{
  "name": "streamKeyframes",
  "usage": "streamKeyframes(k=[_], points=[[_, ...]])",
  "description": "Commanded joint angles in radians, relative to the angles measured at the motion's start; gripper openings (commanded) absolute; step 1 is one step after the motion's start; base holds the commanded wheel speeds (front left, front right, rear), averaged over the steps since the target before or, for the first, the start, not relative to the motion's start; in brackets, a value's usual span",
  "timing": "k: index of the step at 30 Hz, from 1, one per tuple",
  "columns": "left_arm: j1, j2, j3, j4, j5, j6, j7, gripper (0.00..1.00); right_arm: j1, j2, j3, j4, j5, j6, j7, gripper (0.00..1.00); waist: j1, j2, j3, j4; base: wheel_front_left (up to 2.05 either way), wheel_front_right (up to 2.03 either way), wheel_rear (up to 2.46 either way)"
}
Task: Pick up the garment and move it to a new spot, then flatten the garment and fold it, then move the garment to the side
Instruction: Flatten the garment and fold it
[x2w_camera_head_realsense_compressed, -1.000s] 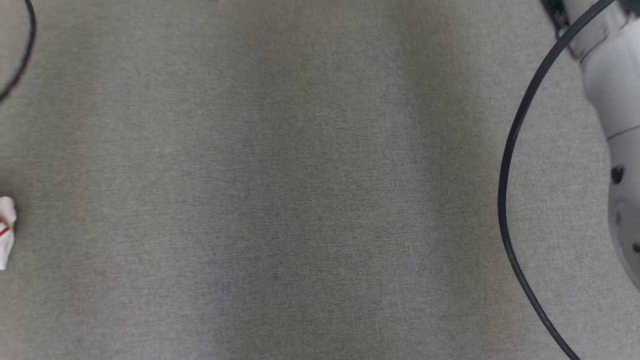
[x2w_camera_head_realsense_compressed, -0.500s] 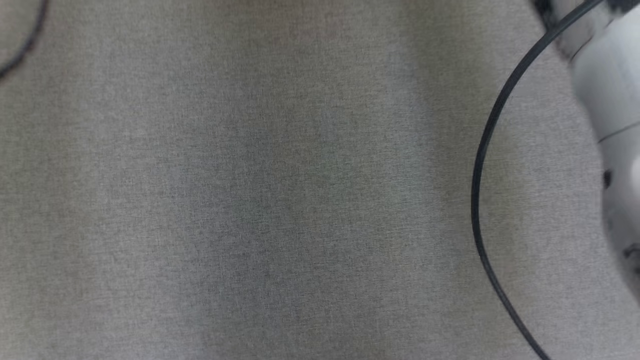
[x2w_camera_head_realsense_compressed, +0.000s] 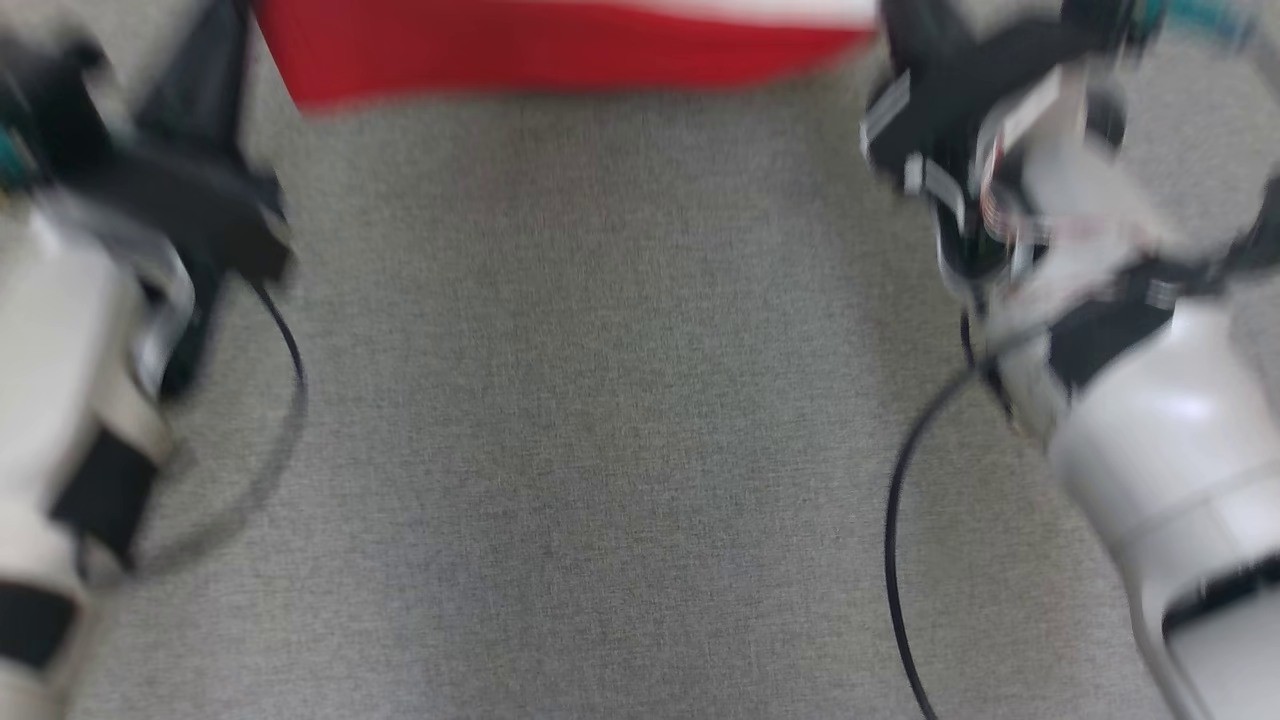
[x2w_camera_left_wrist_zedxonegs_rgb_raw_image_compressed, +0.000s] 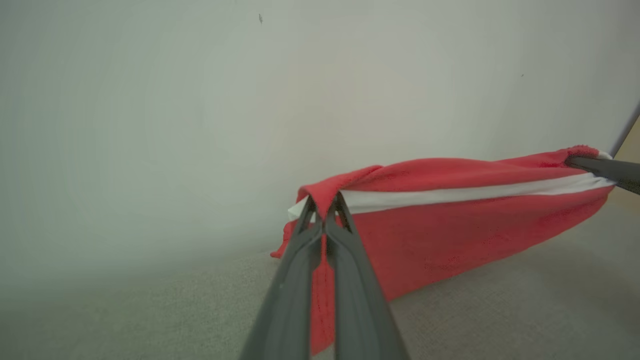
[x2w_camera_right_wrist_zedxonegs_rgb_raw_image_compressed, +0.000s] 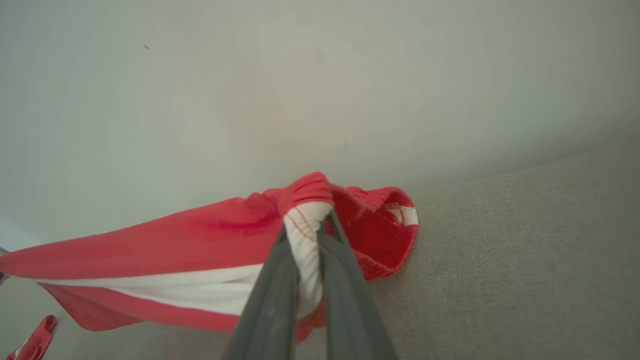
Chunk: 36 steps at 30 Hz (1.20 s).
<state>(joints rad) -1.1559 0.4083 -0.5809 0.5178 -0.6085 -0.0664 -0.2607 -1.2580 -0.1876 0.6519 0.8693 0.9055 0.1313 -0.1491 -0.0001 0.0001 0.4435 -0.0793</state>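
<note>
Stretching: red garment (x2w_camera_left_wrist_zedxonegs_rgb_raw_image_compressed: 450, 220), white-striped, spans from one arm to the other.
Left gripper (x2w_camera_left_wrist_zedxonegs_rgb_raw_image_compressed: 325, 206): clenched on one bunched end.
Right gripper (x2w_camera_right_wrist_zedxonegs_rgb_raw_image_compressed: 306, 225): clenched on the opposite end, white band between its jaws.
Garment position: lifted, hanging low over the grey fabric surface (x2w_camera_head_realsense_compressed: 600, 420); contact unclear.

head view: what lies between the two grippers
In the head view the red garment spans from left gripper to right gripper; grey surface below is bare.
</note>
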Motion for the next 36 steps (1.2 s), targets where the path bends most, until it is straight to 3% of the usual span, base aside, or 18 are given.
streamKeyframes(k=[1, 9, 14, 27, 36], points=[[0.091, 0.010, 0.010, -0.048, -0.018, 0.017, -0.006, 0.00, 0.077, -0.027, 0.019, -0.033, 0.022, -0.001, -0.010, 0.00, 0.0001, -0.0001, -0.057, 0.006, 0.00, 0.00, 0.00], [0.480, 0.002, 0.054, -0.294, -0.028, 0.104, -0.006, 0.00, 0.364, -0.110, 0.093, -0.210, 0.075, -0.001, -0.063, 0.00, 0.0001, -0.0001, -0.139, 0.012, 0.00, 0.00, 0.00], [0.672, -0.024, 0.072, -0.389, 0.015, 0.129, -0.006, 0.00, 0.521, -0.161, 0.101, -0.308, 0.077, -0.001, -0.082, 0.00, 0.0001, -0.0001, -0.184, 0.018, 0.00, 0.00, 0.00], [0.979, -0.109, 0.152, -0.461, 0.083, 0.125, -0.006, 0.00, 0.863, -0.226, -0.011, -0.476, 0.029, -0.001, -0.082, 0.00, 0.0001, -0.0001, -0.296, 0.036, 0.00, 0.00, 0.00], [1.158, -0.170, 0.230, -0.476, 0.151, 0.128, -0.006, 0.00, 1.110, -0.187, -0.142, -0.594, -0.024, -0.001, 0.018, 0.00, 0.0001, -0.0001, -0.344, 0.046, 0.00, 0.00, 0.00]])
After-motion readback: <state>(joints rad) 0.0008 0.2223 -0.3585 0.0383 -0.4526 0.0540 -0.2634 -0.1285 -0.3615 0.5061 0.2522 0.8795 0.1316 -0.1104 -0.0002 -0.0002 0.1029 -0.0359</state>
